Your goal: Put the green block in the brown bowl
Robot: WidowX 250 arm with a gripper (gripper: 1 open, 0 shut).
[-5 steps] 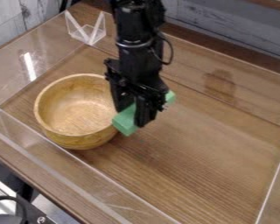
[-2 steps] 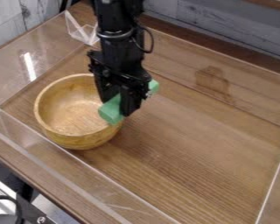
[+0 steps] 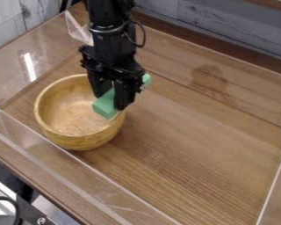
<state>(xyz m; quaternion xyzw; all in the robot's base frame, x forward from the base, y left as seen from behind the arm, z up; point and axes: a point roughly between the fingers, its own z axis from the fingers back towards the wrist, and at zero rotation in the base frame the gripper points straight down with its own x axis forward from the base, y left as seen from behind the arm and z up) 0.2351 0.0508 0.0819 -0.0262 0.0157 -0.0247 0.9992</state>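
The green block [image 3: 105,106] hangs tilted in my gripper [image 3: 112,95], whose black fingers are shut on its upper part. It hovers over the right rim of the brown bowl [image 3: 63,112], a round light wooden bowl with nothing in it, sitting at the left of the wooden table. My black arm comes down from the top of the view. The block's lower end reaches just inside the bowl's right wall; I cannot tell whether it touches the wood.
A clear plastic wall [image 3: 131,202] encloses the tabletop, running along the front, left and right edges. A clear plastic stand [image 3: 78,31] sits behind the arm at the top left. Bare wooden surface [image 3: 202,132] stretches right of the bowl.
My gripper has carried the green block left and a little away from the camera, from beside the bowl's right outer wall to above its right rim. The bowl has stayed put.
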